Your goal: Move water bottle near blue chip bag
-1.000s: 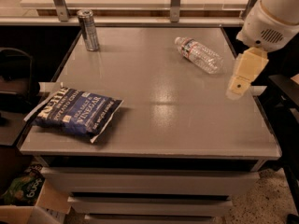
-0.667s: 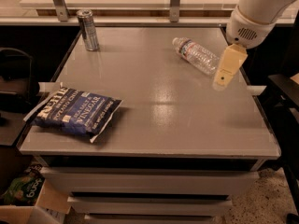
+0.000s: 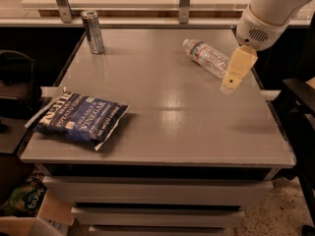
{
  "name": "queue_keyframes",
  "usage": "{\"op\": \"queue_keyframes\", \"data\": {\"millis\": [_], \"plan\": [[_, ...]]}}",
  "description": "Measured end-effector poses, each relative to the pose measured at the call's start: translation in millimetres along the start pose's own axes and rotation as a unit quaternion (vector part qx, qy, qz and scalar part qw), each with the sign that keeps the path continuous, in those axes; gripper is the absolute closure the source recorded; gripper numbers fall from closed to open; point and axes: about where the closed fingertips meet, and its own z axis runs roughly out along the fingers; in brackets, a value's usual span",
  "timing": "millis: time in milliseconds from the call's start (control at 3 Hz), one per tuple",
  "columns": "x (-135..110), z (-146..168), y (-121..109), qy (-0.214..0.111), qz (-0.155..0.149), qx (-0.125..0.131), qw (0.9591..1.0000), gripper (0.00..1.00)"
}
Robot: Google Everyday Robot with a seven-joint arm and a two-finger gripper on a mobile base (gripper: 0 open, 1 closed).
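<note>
Nearest us, low on the left, we note a cardboard box (image 3: pixel 47 215) on the floor. Beside it are the pale drawer fronts (image 3: pixel 157 193) under the grey table (image 3: pixel 172 127).

Front left of the tabletop: the blue chip bag (image 3: pixel 81 119) lies flat close to the front-left corner, with one end reaching past the left edge. Its white lettering reads roughly toward us, and one white corner is folded out at the front.

Mid-right: the gripper (image 3: pixel 231 80) hangs above the table's right side. It is a tan piece pointing down and to the left from the white arm housing (image 3: pixel 266 16) that enters at the top right. We cannot tell whether it is open or closed, and it holds nothing that we can see.

Just behind it, the water bottle (image 3: pixel 207 58) lies on its side on the far-right part of the table. Its white cap points to the far left, its label band sits near the neck, and its base points toward the gripper. In this view the tan piece overlaps the base end — contact or a gap, we cannot say. Bottle and bag are well apart, at opposite corners of the surface.

Far left — a slim silver can (image 3: pixel 92 31) stands upright near the back edge. Behind it, metal posts (image 3: pixel 184 1) rise to a pale ledge.
</note>
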Motion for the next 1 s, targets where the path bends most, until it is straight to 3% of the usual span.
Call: {"op": "queue_keyframes", "data": {"millis": [667,1000], "plan": [[-49.2,25.6,-26.7,-0.038,0.025,0.002,0.999,0.0],[-70.1,41.8,-38.5,-0.036,0.047,0.014,0.9981,0.0]]}}
